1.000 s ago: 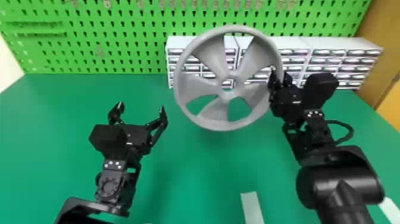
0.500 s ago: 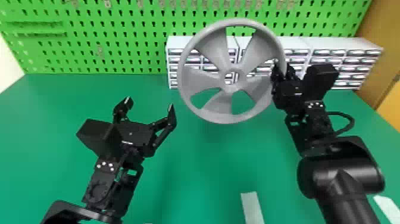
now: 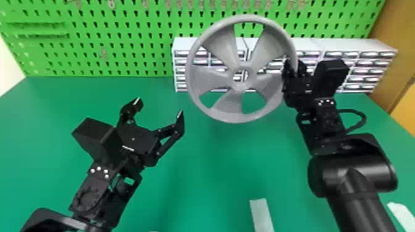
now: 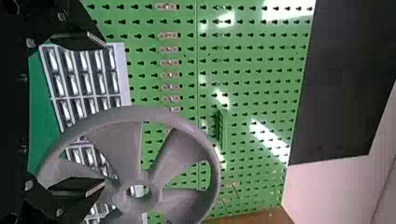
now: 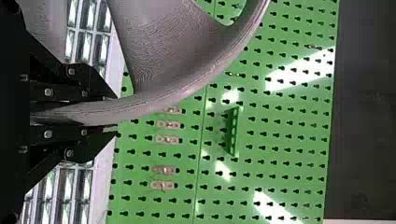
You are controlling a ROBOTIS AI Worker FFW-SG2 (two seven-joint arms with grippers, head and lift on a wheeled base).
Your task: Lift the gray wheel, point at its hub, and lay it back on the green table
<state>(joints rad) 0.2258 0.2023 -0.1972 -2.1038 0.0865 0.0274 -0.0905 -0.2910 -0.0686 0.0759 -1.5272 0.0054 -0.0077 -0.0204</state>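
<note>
The gray wheel (image 3: 230, 106) is held up on edge above the green table (image 3: 197, 185), its spokes and open hub facing the head camera. My right gripper (image 3: 293, 69) is shut on its right rim; in the right wrist view the rim (image 5: 187, 93) passes between the fingers of my right gripper (image 5: 112, 114). Left of the wheel and lower, my left gripper (image 3: 159, 106) stands open with nothing between its fingers. In the left wrist view the wheel (image 4: 187, 123) lies beyond my left gripper (image 4: 100, 114), one finger overlapping its spokes near the hub.
White drawer units (image 3: 342, 46) stand behind the wheel along the back of the table, before a green pegboard (image 3: 123, 40). Pale strips (image 3: 261, 213) lie on the table's near part. A wooden panel (image 3: 398, 46) rises at the right.
The wheel has risen slightly and shifted a little right with my right gripper. My left gripper has swung a little to the right and toward the wheel, staying open.
</note>
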